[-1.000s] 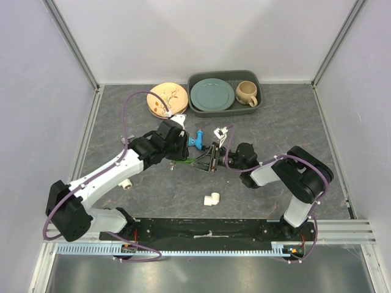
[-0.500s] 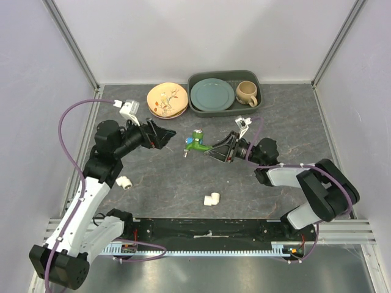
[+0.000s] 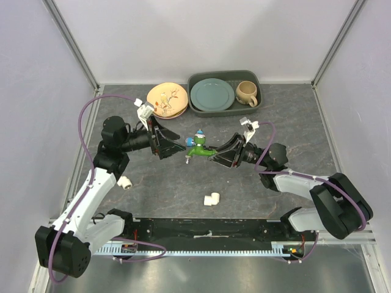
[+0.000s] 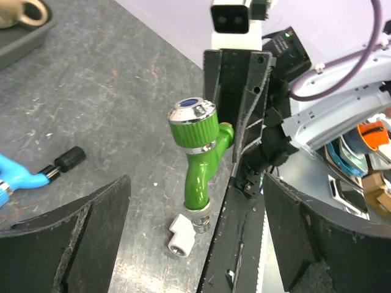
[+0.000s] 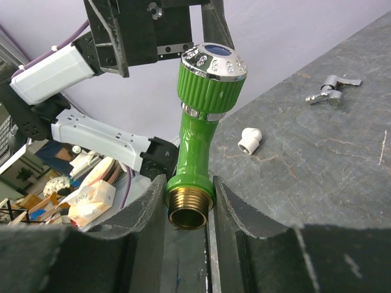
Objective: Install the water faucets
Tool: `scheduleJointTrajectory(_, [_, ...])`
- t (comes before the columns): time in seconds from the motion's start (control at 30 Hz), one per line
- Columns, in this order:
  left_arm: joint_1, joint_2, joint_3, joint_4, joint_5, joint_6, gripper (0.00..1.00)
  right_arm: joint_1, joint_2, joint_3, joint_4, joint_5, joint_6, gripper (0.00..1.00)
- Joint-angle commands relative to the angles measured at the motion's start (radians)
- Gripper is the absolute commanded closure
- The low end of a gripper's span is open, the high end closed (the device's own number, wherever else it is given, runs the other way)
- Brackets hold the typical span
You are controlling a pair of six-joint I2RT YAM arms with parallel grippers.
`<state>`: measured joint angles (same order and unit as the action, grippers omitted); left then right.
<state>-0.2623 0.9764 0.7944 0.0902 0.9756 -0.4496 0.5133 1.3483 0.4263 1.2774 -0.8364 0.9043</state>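
Observation:
My right gripper (image 3: 220, 154) (image 5: 190, 196) is shut on the brass threaded end of the bright green water faucet (image 3: 198, 149) (image 5: 198, 131), which it holds off the table, chrome knob pointing up and toward the back. My left gripper (image 3: 176, 145) (image 4: 194, 241) is open just left of it. In the left wrist view the green faucet (image 4: 200, 165) shows between the wide-apart fingers and touches neither. The light blue faucet (image 4: 15, 177) with its black end lies on the table at that view's left edge.
One white elbow fitting (image 3: 211, 199) (image 4: 181, 235) lies near the front, another (image 3: 124, 182) by the left arm. A small grey metal piece (image 5: 330, 94) lies on the table. At the back stand stacked orange plates (image 3: 166, 99) and a grey tray (image 3: 256, 105) with a teal plate and mug.
The left gripper opened and pulled away to the left, then came back toward the green faucet. The right gripper lifted the green faucet and carried it slightly right.

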Motion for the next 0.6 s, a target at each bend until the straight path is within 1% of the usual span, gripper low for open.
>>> scheduleJointTrajectory(0.0, [-0.034, 0.011, -0.007, 0.092, 0.08, -0.037, 0.07, -0.001, -0.025, -0.011, 0.223, -0.029, 0.056, 1.0])
scheduleJointTrajectory(0.2, [-0.103, 0.08, -0.006, 0.091, 0.074, -0.049, 0.06, 0.011, 0.031, -0.012, 0.367, -0.043, 0.146, 1.0])
scheduleJointTrajectory(0.3, [-0.137, 0.11, -0.006, 0.085, 0.063, -0.044, 0.06, 0.014, 0.037, -0.012, 0.378, -0.043, 0.145, 1.0])
scheduleJointTrajectory(0.4, [-0.15, 0.128, 0.002, 0.054, 0.034, -0.035, 0.06, 0.017, 0.031, -0.014, 0.378, -0.041, 0.139, 1.0])
scheduleJointTrajectory(0.57, [-0.17, 0.174, 0.011, 0.033, 0.035, -0.049, 0.08, 0.017, 0.031, -0.02, 0.376, -0.029, 0.127, 1.0])
